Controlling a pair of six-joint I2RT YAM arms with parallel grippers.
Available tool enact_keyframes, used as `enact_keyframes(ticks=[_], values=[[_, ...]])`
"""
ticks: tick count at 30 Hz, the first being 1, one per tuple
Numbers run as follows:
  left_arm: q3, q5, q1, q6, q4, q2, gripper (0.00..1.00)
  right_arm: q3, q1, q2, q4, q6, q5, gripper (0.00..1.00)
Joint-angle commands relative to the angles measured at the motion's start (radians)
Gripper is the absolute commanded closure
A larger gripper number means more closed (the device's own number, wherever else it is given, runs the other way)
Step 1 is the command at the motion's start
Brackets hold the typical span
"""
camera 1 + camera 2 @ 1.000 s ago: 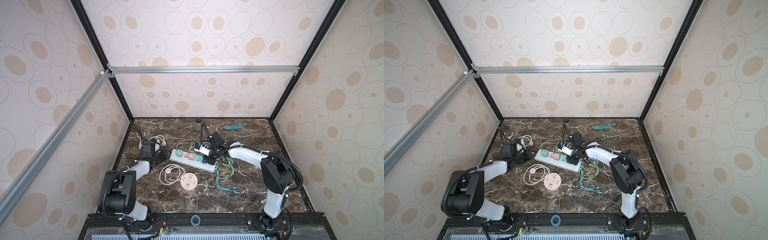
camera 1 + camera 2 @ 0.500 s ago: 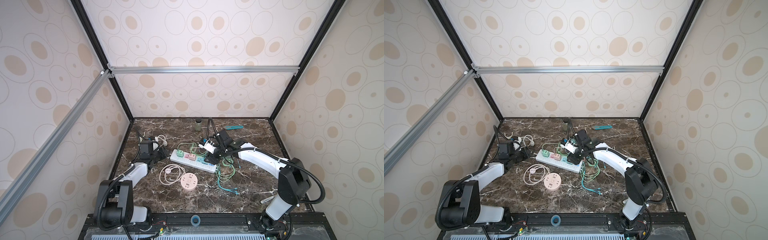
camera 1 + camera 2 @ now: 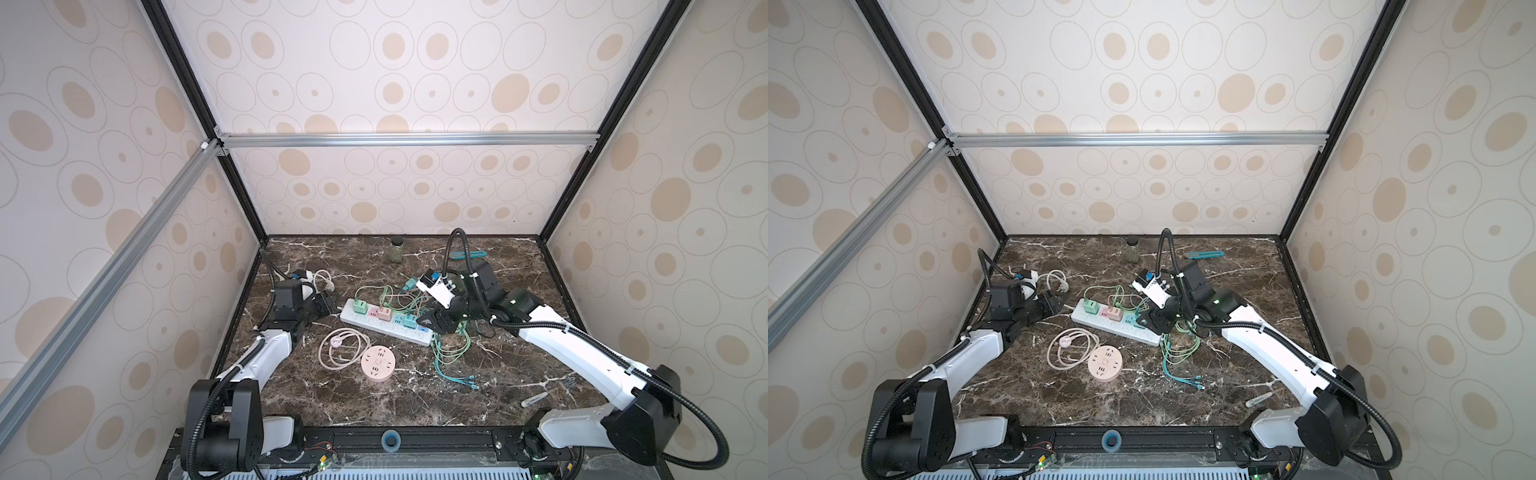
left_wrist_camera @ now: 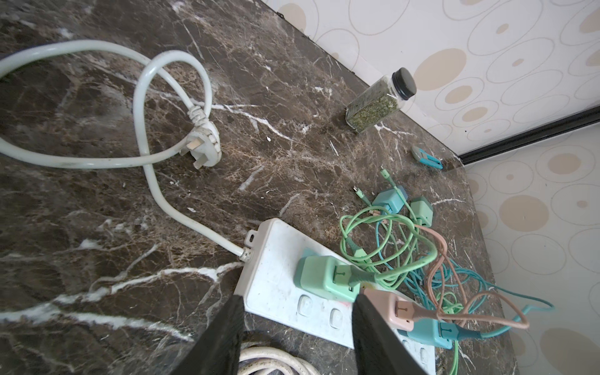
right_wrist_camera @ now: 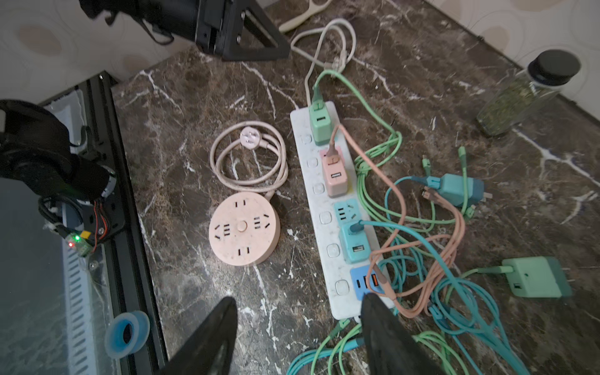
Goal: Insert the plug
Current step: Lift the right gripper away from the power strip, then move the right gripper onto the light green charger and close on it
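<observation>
Right hand [image 5: 298,300], jaws apart, at the blue-socket end of the white power strip [image 5: 324,233]

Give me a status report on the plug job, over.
Left gripper open, right gripper open, both empty. Teal charger seated in power strip. Loose cables tangled beside it.

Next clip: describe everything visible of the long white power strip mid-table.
The long white plastic power strip lies flat on the dark marble table, scuffed, with a row of square switches along one edge. A green adapter, a pink adapter and a teal adapter are plugged in; one teal socket between the last two is bare, and a blue USB panel ends it. Its thick white cord runs to a white plug lying unplugged. Coloured cables drape over it.
</observation>
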Motion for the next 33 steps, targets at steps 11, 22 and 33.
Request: enact_keyframes(ticks=[11,22,33], values=[[-0.007,0.01,0.01,0.056,-0.05,-0.127,0.28,0.142,-0.191,0.111,0.056,0.285,0.317,0.3],[-0.006,0.03,0.01,0.09,-0.117,-0.223,0.2,0.264,-0.319,0.422,-0.025,0.475,0.348,0.28],[-0.008,0.021,0.012,0.1,-0.164,-0.286,0.2,0.341,-0.317,0.634,-0.002,0.564,0.325,0.29]])
